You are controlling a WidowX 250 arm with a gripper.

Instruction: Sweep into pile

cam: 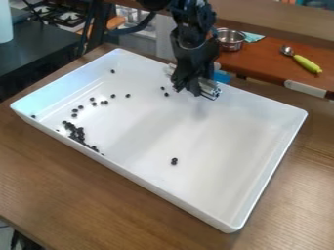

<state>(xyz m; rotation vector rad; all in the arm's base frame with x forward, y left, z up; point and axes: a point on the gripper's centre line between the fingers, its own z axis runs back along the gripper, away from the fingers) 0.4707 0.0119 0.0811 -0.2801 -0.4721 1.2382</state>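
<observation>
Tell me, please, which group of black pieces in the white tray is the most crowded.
The dense cluster on the left of the tray, near its long front wall; the other black pieces lie singly or in small groups.

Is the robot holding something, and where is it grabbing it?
Yes, the black gripper is holding a silvery tool. It seems to grab it near the middle, with bits poking out on both sides.

On our reddish-brown wooden counter (261, 59)
We see a round silver metal pot (231, 41) beside a teal cloth (253, 37), and a yellow-green-handled metal spoon (305, 62).
</observation>
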